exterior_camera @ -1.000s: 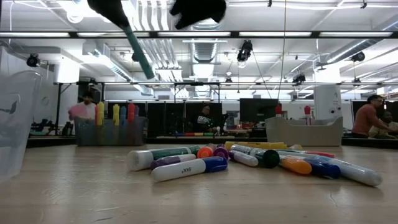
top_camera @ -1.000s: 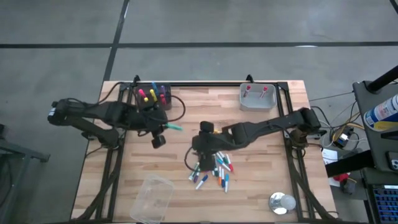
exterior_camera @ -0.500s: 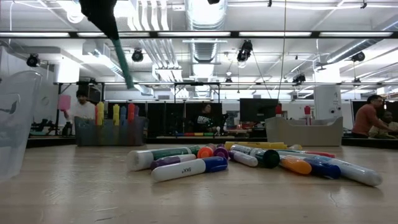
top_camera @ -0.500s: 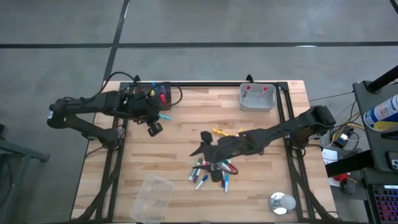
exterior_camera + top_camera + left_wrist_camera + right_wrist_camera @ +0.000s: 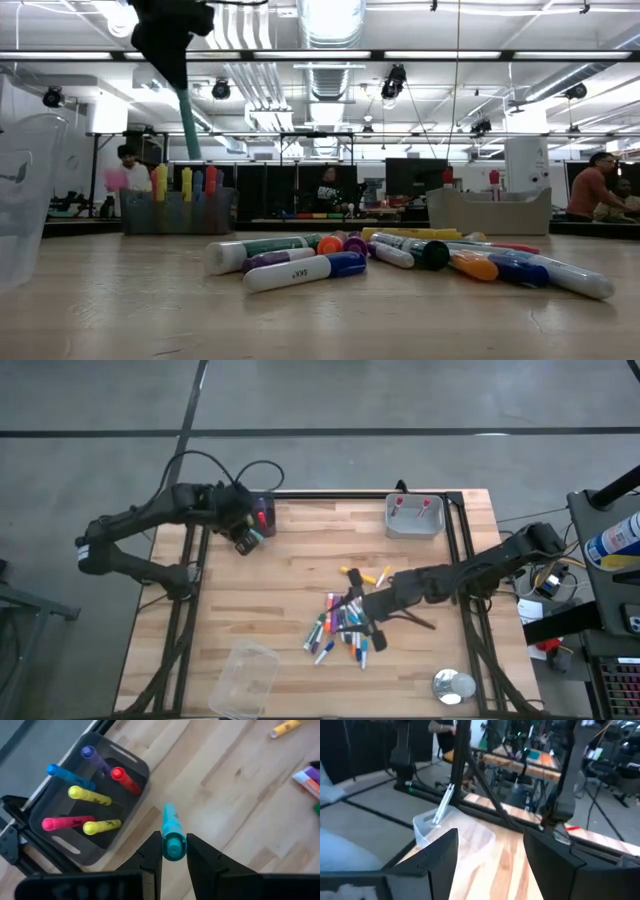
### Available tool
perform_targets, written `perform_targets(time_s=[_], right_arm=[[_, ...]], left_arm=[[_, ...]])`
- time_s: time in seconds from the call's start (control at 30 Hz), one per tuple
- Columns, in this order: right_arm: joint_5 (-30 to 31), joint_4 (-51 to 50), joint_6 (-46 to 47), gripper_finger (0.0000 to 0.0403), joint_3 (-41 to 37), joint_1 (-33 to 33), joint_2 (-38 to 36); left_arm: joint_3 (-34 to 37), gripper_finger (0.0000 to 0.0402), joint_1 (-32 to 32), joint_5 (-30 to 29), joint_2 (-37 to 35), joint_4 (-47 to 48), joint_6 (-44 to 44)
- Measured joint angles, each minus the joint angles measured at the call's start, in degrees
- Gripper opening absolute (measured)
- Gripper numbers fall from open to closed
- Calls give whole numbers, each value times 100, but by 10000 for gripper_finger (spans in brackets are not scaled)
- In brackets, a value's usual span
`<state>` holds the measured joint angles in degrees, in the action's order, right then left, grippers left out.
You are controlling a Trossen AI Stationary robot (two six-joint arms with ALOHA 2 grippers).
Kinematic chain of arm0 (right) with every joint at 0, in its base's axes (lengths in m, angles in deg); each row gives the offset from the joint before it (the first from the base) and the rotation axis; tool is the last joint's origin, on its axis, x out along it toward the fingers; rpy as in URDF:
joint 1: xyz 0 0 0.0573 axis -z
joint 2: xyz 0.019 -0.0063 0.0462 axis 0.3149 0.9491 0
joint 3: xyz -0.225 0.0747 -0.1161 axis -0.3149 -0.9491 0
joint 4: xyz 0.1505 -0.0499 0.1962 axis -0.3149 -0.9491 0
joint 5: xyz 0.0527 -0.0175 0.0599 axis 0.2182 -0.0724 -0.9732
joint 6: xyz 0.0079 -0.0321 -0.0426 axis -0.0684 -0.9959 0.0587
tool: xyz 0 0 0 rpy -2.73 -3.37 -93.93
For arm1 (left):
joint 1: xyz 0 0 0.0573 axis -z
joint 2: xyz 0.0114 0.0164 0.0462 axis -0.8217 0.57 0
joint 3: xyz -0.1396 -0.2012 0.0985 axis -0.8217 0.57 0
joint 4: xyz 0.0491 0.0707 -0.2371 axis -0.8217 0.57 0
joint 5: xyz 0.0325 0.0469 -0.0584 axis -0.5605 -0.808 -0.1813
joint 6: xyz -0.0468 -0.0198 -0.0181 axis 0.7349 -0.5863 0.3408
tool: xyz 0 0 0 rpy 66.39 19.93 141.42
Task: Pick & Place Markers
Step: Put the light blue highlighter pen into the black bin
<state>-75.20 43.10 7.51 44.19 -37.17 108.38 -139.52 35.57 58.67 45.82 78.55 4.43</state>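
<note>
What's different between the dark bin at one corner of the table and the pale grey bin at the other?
The dark bin holds six markers: yellow, pink, red, blue, purple. The pale grey bin shows only two red-tipped ones. The left gripper hangs beside the dark bin, shut on a teal marker; no gripper is near the pale bin, since the right gripper is open over the loose pile. Both bins sit at the table's far edge, markers standing inside.

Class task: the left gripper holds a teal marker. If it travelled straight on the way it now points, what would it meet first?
Probably the table just beside the dark bin of markers; the left gripper with its teal marker points down near the bin's edge, though depth is unclear.
</note>
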Motion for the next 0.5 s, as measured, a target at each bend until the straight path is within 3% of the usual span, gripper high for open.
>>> perform_targets(time_s=[0.3,0.5], right_arm=[[17,639,58,219,-919,-4,-730],[1,613,-146,219,-1063,-6,-982]], left_arm=[[2,68,-880,254,136,-30,-393],[2,68,-1222,372,316,-64,-490]])
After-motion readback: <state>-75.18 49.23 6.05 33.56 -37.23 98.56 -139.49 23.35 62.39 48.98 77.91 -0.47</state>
